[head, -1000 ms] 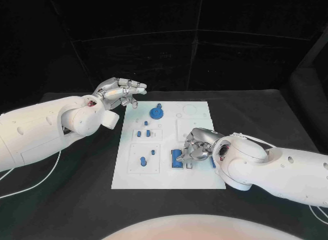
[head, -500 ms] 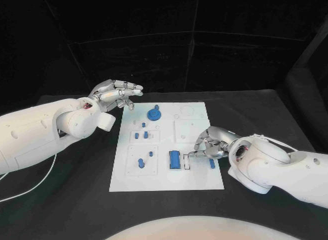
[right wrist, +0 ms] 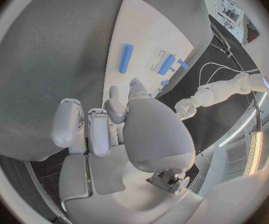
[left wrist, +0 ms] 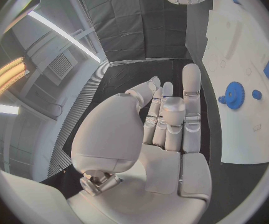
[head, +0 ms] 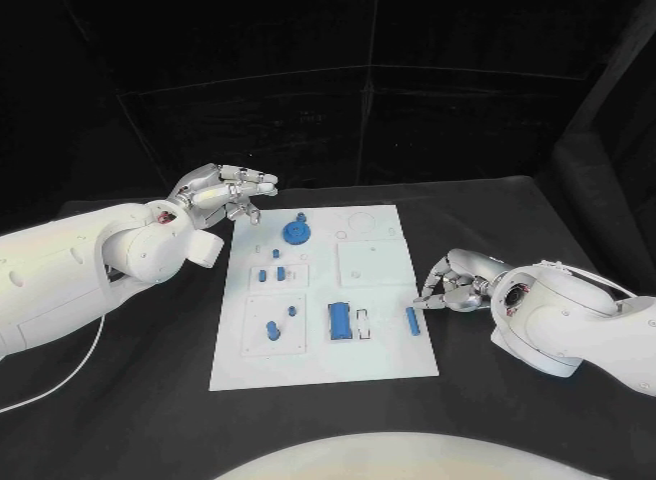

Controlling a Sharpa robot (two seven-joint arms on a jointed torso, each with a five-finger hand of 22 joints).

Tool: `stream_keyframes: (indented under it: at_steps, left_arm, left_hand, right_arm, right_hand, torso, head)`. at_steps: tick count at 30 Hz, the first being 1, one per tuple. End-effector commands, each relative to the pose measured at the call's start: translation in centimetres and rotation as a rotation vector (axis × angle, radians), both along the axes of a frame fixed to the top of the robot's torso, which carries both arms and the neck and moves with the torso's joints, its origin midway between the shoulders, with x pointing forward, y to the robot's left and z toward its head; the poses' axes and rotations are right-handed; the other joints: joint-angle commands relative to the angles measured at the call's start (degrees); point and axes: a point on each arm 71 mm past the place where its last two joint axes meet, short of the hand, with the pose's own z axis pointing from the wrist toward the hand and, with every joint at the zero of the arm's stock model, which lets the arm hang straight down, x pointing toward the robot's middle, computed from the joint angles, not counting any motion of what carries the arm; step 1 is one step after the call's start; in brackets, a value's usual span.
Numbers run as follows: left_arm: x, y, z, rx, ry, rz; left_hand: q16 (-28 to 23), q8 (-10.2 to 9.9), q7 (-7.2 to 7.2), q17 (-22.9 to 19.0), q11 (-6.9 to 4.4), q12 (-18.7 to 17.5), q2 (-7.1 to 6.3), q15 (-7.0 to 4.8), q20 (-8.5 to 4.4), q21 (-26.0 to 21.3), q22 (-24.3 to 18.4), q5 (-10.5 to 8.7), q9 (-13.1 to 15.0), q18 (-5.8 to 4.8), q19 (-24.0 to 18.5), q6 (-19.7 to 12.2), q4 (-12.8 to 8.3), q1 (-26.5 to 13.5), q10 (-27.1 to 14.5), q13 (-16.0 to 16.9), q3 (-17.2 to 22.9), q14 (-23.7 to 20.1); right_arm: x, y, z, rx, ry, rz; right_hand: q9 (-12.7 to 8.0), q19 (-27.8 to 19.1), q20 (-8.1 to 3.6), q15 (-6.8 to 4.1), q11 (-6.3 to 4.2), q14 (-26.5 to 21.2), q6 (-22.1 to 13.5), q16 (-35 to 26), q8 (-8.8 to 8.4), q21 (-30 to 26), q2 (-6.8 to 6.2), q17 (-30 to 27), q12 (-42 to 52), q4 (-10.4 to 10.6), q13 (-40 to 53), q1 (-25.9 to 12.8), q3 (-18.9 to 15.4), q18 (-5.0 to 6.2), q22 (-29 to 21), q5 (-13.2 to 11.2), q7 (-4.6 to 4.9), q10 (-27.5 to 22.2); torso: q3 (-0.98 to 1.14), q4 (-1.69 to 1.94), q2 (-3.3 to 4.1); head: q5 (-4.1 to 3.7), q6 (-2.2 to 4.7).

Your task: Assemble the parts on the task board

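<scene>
The task board (head: 328,355) lies flat in the middle of the black bench (head: 112,400), long side running away from the robot. Over at the board's far left corner hovers the left hand (head: 224,190), raised off the surface, fingers loosely apart and nothing in its grasp; the left wrist view shows the same hand (left wrist: 166,119) with one finger stretched out straight, the others partly curled, and empty. Just beside it on the board sits a blue gear (head: 297,233), round and toothed, seen again from the wrist (left wrist: 234,92). Down the left half of the board, several small blue pegs (head: 271,273) stand or lie in their recesses. Near the middle, a blue rectangular block (head: 338,319) rests in its pocket. At the right edge lies a slim blue bar (head: 410,319), loose on the plate. The right hand (head: 458,285) sits just off that edge, over the bench, fingers curled in and holding nothing, fingertips close to the bar but apart from it.
</scene>
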Motion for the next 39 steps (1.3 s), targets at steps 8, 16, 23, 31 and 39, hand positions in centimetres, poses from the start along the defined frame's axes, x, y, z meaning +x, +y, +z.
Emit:
stream_keyframes:
  at_steps: [8, 16, 23, 31, 39]
  left_arm:
    - [-0.1, -0.1, -0.1, -0.003, -0.002, -0.014]
    - [-0.1, -0.1, -0.1, -0.003, 0.0, -0.016]
    - [-0.1, -0.1, -0.2, -0.003, 0.001, -0.017]
    - [-0.1, 0.0, -0.2, -0.002, 0.003, -0.017]
    - [-0.1, 0.1, -0.2, -0.002, 0.005, -0.018]
  left_hand:
    - [0.12, 0.29, 0.08, -0.04, 0.06, 0.29, 0.37, 0.18, 0.09, -0.31, -0.08, 0.05, -0.08, 0.74, -0.11, -0.34, 0.01, -0.13, -0.32, -0.05, 0.12, 0.01]
    - [0.12, 0.29, 0.08, -0.04, 0.06, 0.29, 0.37, 0.18, 0.09, -0.31, -0.08, 0.05, -0.08, 0.74, -0.11, -0.34, 0.01, -0.13, -0.32, -0.05, 0.12, 0.01]
    - [0.14, 0.32, 0.1, -0.02, 0.08, 0.33, 0.37, 0.19, 0.1, -0.32, -0.09, 0.04, -0.08, 0.74, -0.12, -0.37, 0.02, -0.18, -0.35, -0.07, 0.11, 0.0]
    - [0.14, 0.32, 0.1, -0.02, 0.08, 0.33, 0.37, 0.19, 0.1, -0.32, -0.09, 0.04, -0.08, 0.74, -0.12, -0.37, 0.02, -0.18, -0.35, -0.07, 0.11, 0.0]
    - [0.14, 0.32, 0.1, -0.02, 0.08, 0.33, 0.37, 0.19, 0.1, -0.32, -0.09, 0.04, -0.08, 0.74, -0.12, -0.37, 0.02, -0.18, -0.35, -0.07, 0.11, 0.0]
  right_arm:
    - [0.4, 1.0, -0.8, -0.119, 0.042, 0.095]
    - [0.5, 1.7, -1.0, -0.125, 0.046, 0.112]
    - [0.5, 1.9, -1.2, -0.149, 0.061, 0.127]
    - [0.6, 2.2, -1.5, -0.191, 0.074, 0.155]
    - [0.6, 2.9, -1.9, -0.218, 0.083, 0.187]
  right_hand:
    - [-0.29, 0.15, 0.17, 0.18, -0.43, 3.63, 1.68, -0.14, -0.44, -0.06, 0.02, 2.47, -0.41, 0.12, -0.2, 0.38, -0.85, -0.36, 0.16, 0.34, -0.32, 0.01]
    - [-0.37, 0.2, 0.08, 0.06, -0.58, 3.64, 2.56, -0.14, -0.54, -0.02, -0.14, 2.52, -0.38, 0.35, -0.14, 0.14, -1.43, -0.38, 0.29, 0.11, -0.52, 0.08]
    - [-0.31, 0.28, -0.03, -0.07, -0.76, 3.68, 3.37, -0.07, -0.44, 0.05, -0.04, 2.69, -0.31, 0.35, -0.05, 0.34, -1.65, -0.42, 0.5, 0.08, -0.75, 0.18]
    - [-0.28, 0.33, -0.07, -0.12, -0.82, 3.67, 3.61, -0.11, -0.42, 0.1, -0.08, 2.64, -0.33, 0.33, -0.07, 0.4, -1.77, -0.44, 0.63, -0.06, -0.81, 0.18]
    - [-0.21, 0.36, -0.16, -0.22, -0.94, 3.69, 4.04, -0.08, -0.43, 0.13, -0.12, 2.73, -0.32, 0.09, -0.03, 0.85, -1.93, -0.46, 0.72, -0.38, -0.95, 0.22]
  torso:
    - [-0.06, 0.04, 0.02]
    - [-0.07, -0.04, 0.02]
    - [-0.1, 0.06, 0.02]
    - [-0.09, 0.09, 0.0]
    - [-0.09, 0.01, 0.03]
  head:
    - [-0.1, -0.02]
    - [-0.22, -0.14]
    - [-0.27, -0.28]
    - [-0.19, -0.37]
    - [-0.03, -0.41]
